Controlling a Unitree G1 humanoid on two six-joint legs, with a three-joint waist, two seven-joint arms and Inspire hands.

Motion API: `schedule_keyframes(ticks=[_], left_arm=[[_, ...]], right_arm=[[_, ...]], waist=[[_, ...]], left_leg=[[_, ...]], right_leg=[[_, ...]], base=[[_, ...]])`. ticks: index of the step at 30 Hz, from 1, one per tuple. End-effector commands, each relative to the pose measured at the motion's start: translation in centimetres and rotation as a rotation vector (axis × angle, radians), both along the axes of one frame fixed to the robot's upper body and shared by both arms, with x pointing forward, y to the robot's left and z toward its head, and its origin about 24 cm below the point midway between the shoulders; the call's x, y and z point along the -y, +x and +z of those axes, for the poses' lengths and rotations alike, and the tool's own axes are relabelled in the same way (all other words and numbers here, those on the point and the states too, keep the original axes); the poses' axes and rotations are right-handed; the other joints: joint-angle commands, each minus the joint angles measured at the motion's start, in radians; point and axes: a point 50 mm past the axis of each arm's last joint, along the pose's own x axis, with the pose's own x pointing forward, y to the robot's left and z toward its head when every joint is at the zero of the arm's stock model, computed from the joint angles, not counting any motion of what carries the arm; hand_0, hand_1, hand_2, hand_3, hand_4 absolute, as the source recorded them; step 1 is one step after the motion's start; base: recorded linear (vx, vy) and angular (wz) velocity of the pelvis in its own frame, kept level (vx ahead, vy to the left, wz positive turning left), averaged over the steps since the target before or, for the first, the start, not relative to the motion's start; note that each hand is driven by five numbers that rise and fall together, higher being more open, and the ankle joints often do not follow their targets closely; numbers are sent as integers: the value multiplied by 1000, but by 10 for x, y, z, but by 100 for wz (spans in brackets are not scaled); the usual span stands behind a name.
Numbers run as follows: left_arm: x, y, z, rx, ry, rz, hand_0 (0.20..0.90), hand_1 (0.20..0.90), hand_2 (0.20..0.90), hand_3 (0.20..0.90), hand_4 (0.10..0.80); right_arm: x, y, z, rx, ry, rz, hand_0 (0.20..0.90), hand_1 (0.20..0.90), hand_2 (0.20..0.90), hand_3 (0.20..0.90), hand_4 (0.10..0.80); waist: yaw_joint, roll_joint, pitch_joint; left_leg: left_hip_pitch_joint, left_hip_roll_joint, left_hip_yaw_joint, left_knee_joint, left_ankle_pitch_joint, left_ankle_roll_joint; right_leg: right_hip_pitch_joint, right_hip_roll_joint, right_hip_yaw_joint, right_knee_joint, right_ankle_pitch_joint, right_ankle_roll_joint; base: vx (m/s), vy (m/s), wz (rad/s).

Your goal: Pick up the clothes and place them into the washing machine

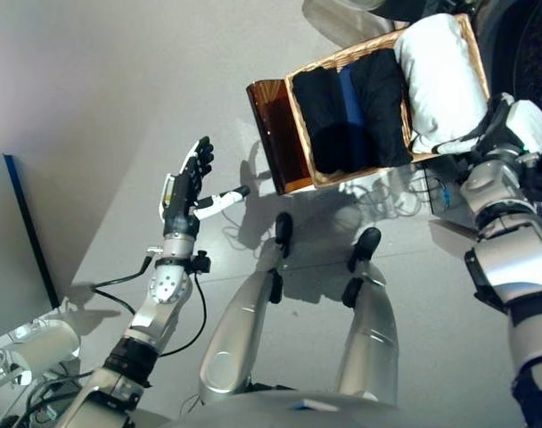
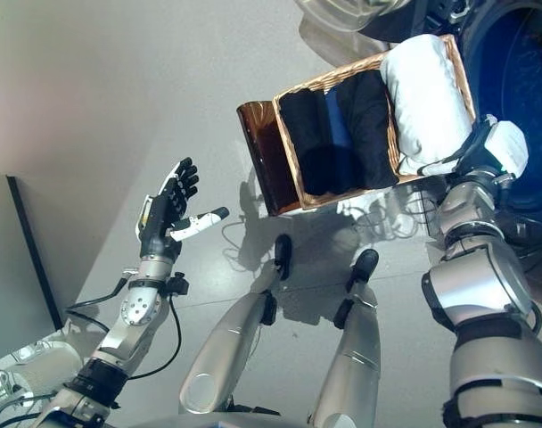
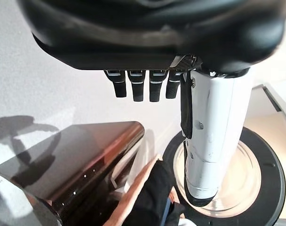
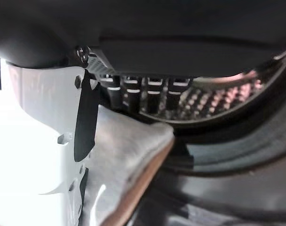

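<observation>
A wicker basket (image 1: 342, 55) stands on an amber see-through stand ahead of me, in front of the washing machine's drum opening (image 2: 521, 80). Dark clothes (image 1: 351, 107) fill its left and middle. A thick folded white cloth (image 1: 440, 76) lies along its right side. My right hand (image 1: 519, 125) is at the basket's right edge, between the white cloth and the drum. In the right wrist view its fingers (image 4: 147, 94) reach out straight over the white cloth (image 4: 129, 146), open, with the perforated drum (image 4: 218, 101) beyond. My left hand (image 1: 186, 187) hovers open over the floor, left of the basket and empty.
The amber see-through stand sticks out at the basket's left side. The washer's round glass door (image 3: 223, 188) hangs open behind the basket. A grey panel with a blue edge (image 1: 12, 232) stands at the far left, and a white cylinder (image 1: 44, 346) lies at lower left.
</observation>
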Motion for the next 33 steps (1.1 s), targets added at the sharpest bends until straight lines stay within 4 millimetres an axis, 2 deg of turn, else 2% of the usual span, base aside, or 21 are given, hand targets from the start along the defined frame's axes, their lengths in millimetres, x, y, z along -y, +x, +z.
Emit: schedule_keyframes(ticks=[1, 4, 7, 9, 10, 13, 18, 21, 27, 33], left_arm=[[-10, -9, 38, 221, -15, 15, 900, 900, 900, 900, 800], [-8, -9, 38, 221, -22, 11, 900, 900, 900, 900, 800], [-6, -8, 37, 216, -21, 6, 900, 900, 900, 900, 800], [-6, -7, 35, 209, -28, 6, 900, 900, 900, 900, 800], [-6, -5, 37, 217, -30, 4, 900, 900, 900, 900, 800], [-6, -4, 38, 218, -28, 3, 900, 900, 900, 900, 800], [-5, -4, 42, 233, -35, -4, 900, 900, 900, 900, 800], [-5, -2, 38, 215, -37, 0, 900, 900, 900, 900, 800], [-7, 1, 35, 196, -31, 6, 900, 900, 900, 900, 800], [-9, -4, 37, 203, -43, -4, 900, 900, 900, 900, 800]], right_arm=[[19, -8, 74, 170, -194, -52, 900, 900, 900, 900, 800], [14, -5, 86, 211, -211, -34, 900, 900, 900, 900, 800], [12, -4, 89, 220, -215, -26, 900, 900, 900, 900, 800], [5, 0, 90, 233, -205, 4, 900, 900, 900, 900, 800], [-5, 6, 89, 243, -190, 43, 900, 900, 900, 900, 800], [-13, 11, 90, 250, -181, 64, 900, 900, 900, 900, 800], [-11, 9, 98, 280, -168, 49, 900, 900, 900, 900, 800], [-12, 10, 98, 307, -140, 56, 900, 900, 900, 900, 800], [-29, 20, 89, 301, -106, 99, 900, 900, 900, 900, 800], [-25, 18, 89, 271, -131, 60, 900, 900, 900, 900, 800]], waist=[[20, 24, -26], [24, 23, -19], [24, 21, -17], [23, 12, -19], [23, 2, -19], [25, -7, -23], [31, -7, -18], [26, -12, -16], [19, -33, -17], [39, -28, -11]], left_leg=[[-92, 8, -56, 115, -107, -83], [-86, 4, -64, 92, -93, -87], [-77, 1, -73, 76, -83, -92], [-69, -1, -78, 64, -79, -93], [-63, -2, -80, 60, -77, -94], [-54, -5, -84, 59, -79, -94], [-38, -7, -97, 38, -63, -101], [-23, -12, -103, 46, -63, -103], [8, -9, -101, 48, -70, -102], [5, -7, -97, 42, -64, -99]], right_leg=[[65, 17, 2, -9, -68, 6], [74, 18, -6, -23, -61, 8], [82, 20, -12, -31, -60, 8], [92, 21, -21, -41, -63, 8], [102, 21, -27, -46, -62, 7], [116, 20, -32, -52, -60, 7], [149, 12, -50, -73, -53, 11], [168, 15, -54, -66, -59, 7], [206, 19, -55, -78, -55, 7], [209, 19, -58, -95, -45, 9]], base=[[27, 4, 11], [44, -9, 8], [32, -8, 6], [46, -11, 7], [16, -5, 6], [22, -3, 7], [10, -8, 9], [27, 8, 17], [9, 11, 5], [-25, 7, -1]])
